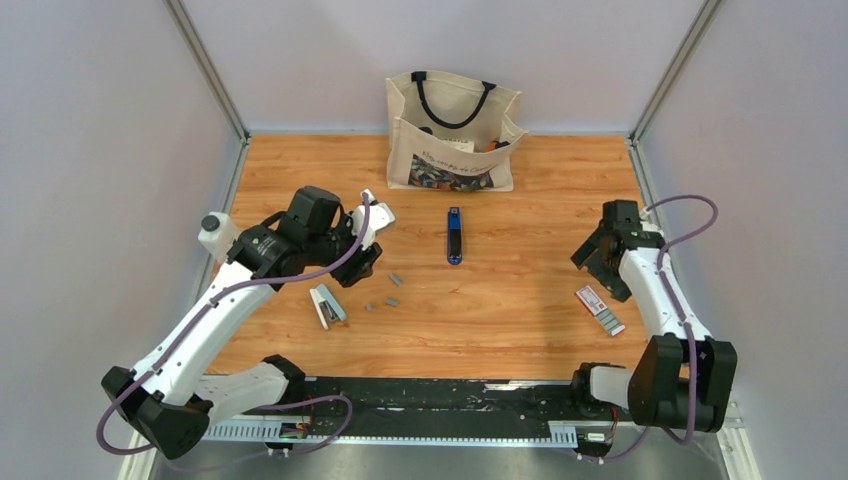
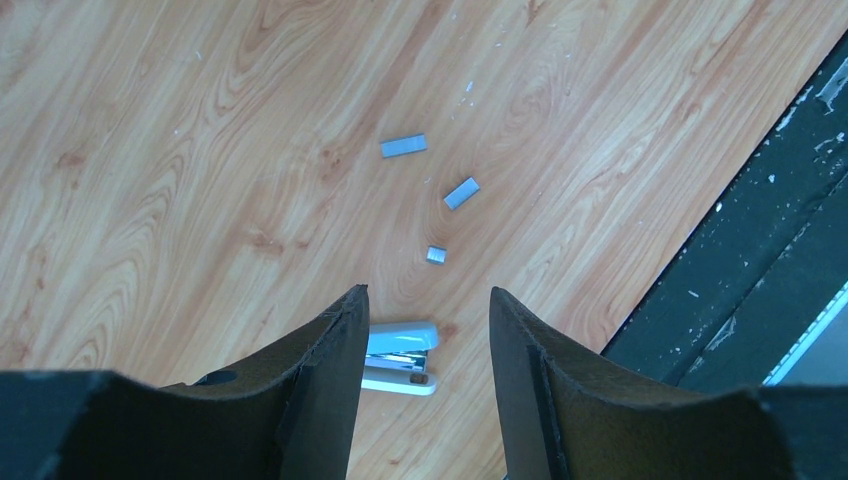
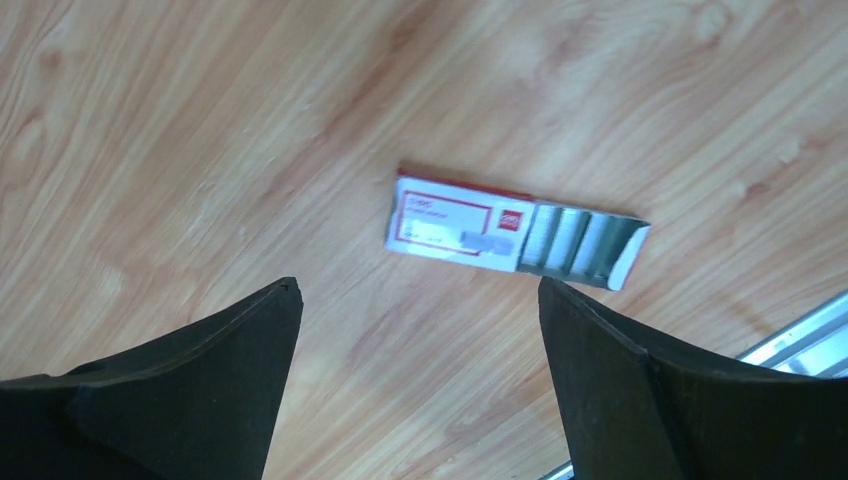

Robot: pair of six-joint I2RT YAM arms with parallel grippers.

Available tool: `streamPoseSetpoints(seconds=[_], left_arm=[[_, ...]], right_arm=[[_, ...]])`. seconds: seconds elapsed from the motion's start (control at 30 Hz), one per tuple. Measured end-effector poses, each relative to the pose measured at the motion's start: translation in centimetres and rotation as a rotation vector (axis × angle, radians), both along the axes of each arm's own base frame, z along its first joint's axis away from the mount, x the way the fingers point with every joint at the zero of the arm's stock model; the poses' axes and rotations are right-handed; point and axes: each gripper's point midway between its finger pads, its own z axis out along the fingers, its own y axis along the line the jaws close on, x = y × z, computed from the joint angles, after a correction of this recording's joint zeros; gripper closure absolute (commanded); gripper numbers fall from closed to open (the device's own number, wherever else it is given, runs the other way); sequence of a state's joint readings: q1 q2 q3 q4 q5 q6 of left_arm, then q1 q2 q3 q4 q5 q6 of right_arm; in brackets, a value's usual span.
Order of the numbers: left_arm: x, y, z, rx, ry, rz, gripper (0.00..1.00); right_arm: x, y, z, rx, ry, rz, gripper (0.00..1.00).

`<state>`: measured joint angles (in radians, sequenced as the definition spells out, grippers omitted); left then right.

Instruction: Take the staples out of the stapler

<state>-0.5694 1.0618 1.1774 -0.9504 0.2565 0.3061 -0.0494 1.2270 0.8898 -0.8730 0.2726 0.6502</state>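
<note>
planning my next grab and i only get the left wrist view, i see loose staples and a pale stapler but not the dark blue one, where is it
observer: the dark blue stapler lies in the middle of the table, in front of the tote bag.
operator: what's the right arm over
observer: the right fingers are spread open above a red-and-white staple box, its tray slid partly out.
operator: anything at the far left
observer: a small white bottle with a dark cap stands at the table's left edge.
</note>
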Motion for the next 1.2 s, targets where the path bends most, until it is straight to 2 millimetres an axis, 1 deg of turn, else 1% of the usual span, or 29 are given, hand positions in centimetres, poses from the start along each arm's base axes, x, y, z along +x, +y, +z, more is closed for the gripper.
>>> streamPoseSetpoints(seconds=[0.1, 0.2, 0.3, 0.4, 0.47, 0.7, 0.87, 0.97, 1.13, 1.2], left_arm=[[0.1, -0.1, -0.4, 0.009, 0.009, -0.008, 0.44], [0.4, -0.3, -1.1, 0.026, 0.028, -0.015, 0.44], [0.6, -0.5, -1.7, 0.038, 0.049, -0.018, 0.44], [0.6, -0.6, -1.8, 0.038, 0.055, -0.021, 0.44], [0.6, -0.6, -1.8, 0.037, 0.056, -0.023, 0.44], [0.6, -0.6, -1.8, 0.036, 0.056, -0.023, 0.44], [0.6, -0.6, -1.8, 0.036, 0.056, -0.023, 0.44], [0.6, -0.6, -1.8, 0.036, 0.056, -0.023, 0.44], [0.6, -0.6, -1.8, 0.036, 0.056, -0.023, 0.44], [0.6, -0.6, -1.8, 0.036, 0.056, -0.023, 0.44]], right_arm=[[-0.7, -2.1, -0.6, 0.011, 0.013, -0.102, 0.1], [-1.2, -3.6, -1.5, 0.026, 0.021, -0.18, 0.11], [-1.3, -3.7, -2.8, 0.043, 0.045, -0.201, 0.11], [-1.5, -3.6, -4.2, 0.053, 0.074, -0.208, 0.11], [-1.5, -3.8, -4.6, 0.056, 0.083, -0.219, 0.11], [-1.8, -7.3, -4.9, 0.066, 0.051, -0.363, 0.13], [-1.6, -7.7, -5.2, 0.066, 0.047, -0.372, 0.13], [-1.8, -7.5, -6.1, 0.072, 0.067, -0.372, 0.13], [-2.8, -7.0, -7.7, 0.089, 0.125, -0.372, 0.14], [-2.6, -6.9, -7.9, 0.099, 0.119, -0.375, 0.14]])
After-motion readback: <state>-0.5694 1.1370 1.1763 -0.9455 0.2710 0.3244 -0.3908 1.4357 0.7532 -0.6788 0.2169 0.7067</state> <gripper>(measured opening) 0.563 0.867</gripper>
